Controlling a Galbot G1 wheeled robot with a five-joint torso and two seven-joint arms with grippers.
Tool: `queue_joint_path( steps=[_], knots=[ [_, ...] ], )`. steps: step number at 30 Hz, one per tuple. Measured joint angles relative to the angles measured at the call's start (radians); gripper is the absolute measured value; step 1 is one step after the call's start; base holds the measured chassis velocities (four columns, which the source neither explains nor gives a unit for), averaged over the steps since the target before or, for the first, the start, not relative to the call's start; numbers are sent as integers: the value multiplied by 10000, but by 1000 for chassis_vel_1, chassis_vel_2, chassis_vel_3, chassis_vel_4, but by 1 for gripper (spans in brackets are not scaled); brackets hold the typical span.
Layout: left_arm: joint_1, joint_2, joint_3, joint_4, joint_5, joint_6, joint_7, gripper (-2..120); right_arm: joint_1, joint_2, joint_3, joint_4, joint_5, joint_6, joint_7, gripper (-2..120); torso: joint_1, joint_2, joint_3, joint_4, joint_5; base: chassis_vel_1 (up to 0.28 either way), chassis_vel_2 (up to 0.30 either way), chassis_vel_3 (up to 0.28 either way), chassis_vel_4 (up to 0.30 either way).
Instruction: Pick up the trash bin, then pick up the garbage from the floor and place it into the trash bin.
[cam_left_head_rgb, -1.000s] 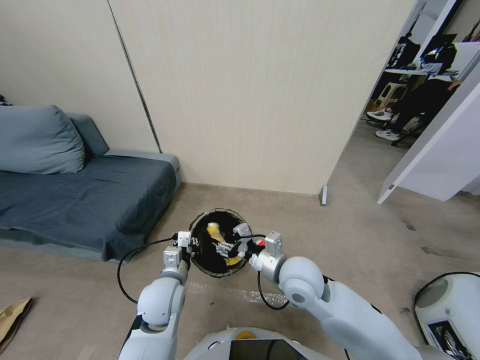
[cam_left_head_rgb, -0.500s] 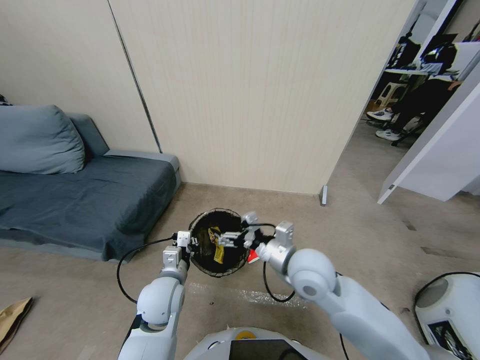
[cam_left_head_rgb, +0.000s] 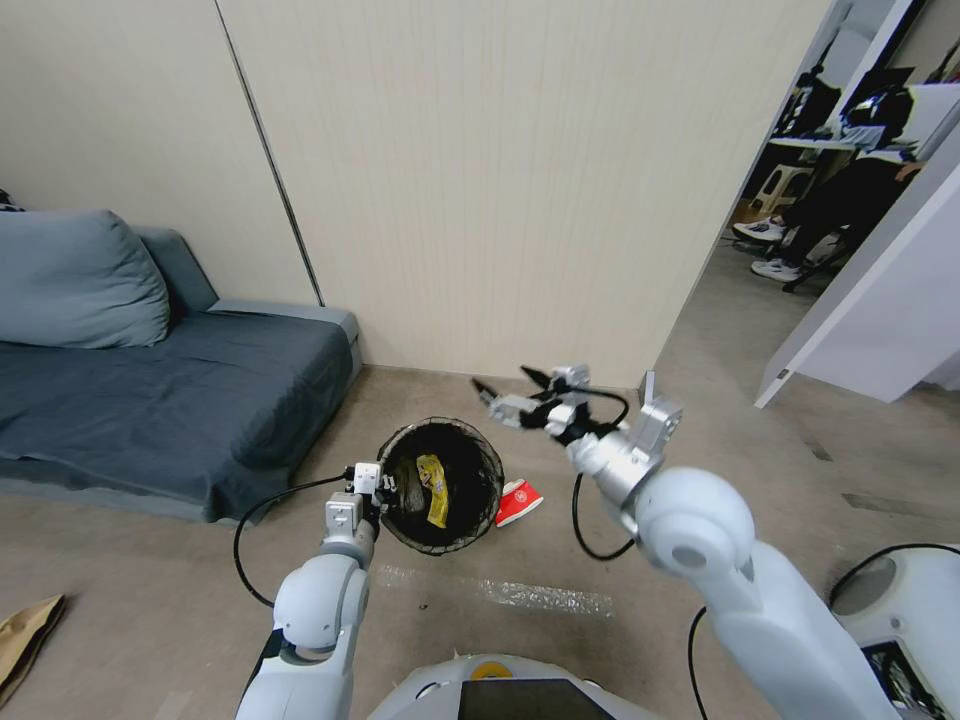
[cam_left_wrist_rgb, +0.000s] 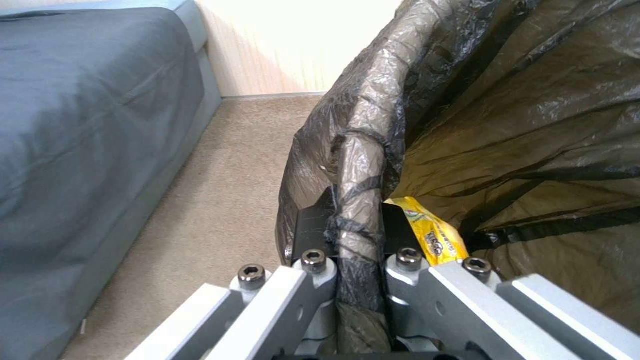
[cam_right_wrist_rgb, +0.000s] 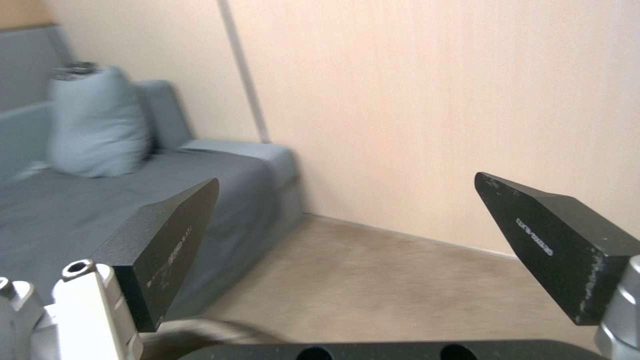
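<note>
Trash bin (cam_left_head_rgb: 441, 487) sits out in front of the robot over the beige floor (cam_left_head_rgb: 700, 500), near the corner of the grey sofa (cam_left_head_rgb: 150, 400), its dark liner (cam_left_wrist_rgb: 360, 150) folded over the rim. Whether the bin rests on the floor or is lifted, cannot tell. Inside it lies a yellow snack wrapper (cam_left_head_rgb: 432, 488), also seen in the left wrist view (cam_left_wrist_rgb: 430, 232) just behind the rim. Left gripper (cam_left_head_rgb: 377, 485) is clamped on the bin's near-left rim, jaws narrow with the bagged rim pinched between the fingers (cam_left_wrist_rgb: 313, 230). A red-and-white packet (cam_left_head_rgb: 517, 502) lies on the floor just beside the bin's right side. Right gripper (cam_left_head_rgb: 505, 390) is raised above and beyond the bin, toward the wood-panel wall (cam_left_head_rgb: 520, 180), jaws wide apart and holding nothing, fingertips (cam_right_wrist_rgb: 180, 220) spread. A brown paper bag (cam_left_head_rgb: 25, 640) lies far left on the floor, well apart from the bin.
</note>
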Motion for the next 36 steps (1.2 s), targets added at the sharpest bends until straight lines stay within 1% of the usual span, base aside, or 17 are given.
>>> queue_joint_path(
  steps=[4,10,12,17,19,20,23,28,29,30,32,34,36],
  knots=[
    [12,-3,-44,-13,-13,-2,11,1,-97,6,86,-395,-280,58,-172,100,0,0,0,0,0,0,0,0,0],
    [20,6,-94,-44,-50,-9,18,1,-547,101,327,-1458,-967,167,-469,100,0,0,0,-1,0,0,0,0,0],
    [21,7,-99,-44,-55,-9,19,1,-586,117,345,-1542,-1011,169,-474,100,0,0,0,-1,-1,0,0,0,0],
    [18,18,-149,-46,-79,-13,34,1,-791,154,458,-2244,-1190,159,-526,100,0,0,0,0,-1,0,0,0,0],
    [19,12,-161,-46,-85,-15,36,1,-871,154,527,-2793,-1400,160,-764,100,0,0,0,-1,-1,0,0,0,0],
    [19,12,-161,-46,-85,-15,36,1,-871,154,527,-2793,-1400,160,-764,100,0,0,0,-1,-1,0,0,0,0],
    [22,4,-196,-67,-96,-18,40,1,-965,146,546,-3623,-1600,132,-1267,100,0,0,0,0,0,0,0,0,0],
    [21,4,-235,-94,-112,-18,41,1,-1006,144,553,-3998,-1794,118,-1698,100,0,0,0,0,1,0,0,0,0],
    [21,4,-246,-99,-118,-18,41,1,-1015,144,552,-4112,-1880,114,-1866,100,0,0,0,0,1,0,0,0,0],
    [19,5,-283,-120,-142,-18,43,1,-1022,142,547,-4408,-2143,122,-2263,100,0,0,0,0,-3,0,0,0,0],
    [19,5,-291,-124,-147,-18,43,1,-1023,141,541,-4464,-2198,130,-2341,100,0,0,0,0,-3,0,0,0,0],
    [19,8,-331,-140,-170,-18,45,1,-1023,140,493,-4717,-2464,184,-2669,100,0,0,0,-1,-2,0,0,0,0],
    [19,8,-331,-140,-170,-18,45,1,-1023,140,493,-4717,-2464,184,-2669,100,0,0,0,-1,-2,0,0,0,0]
  ],
)
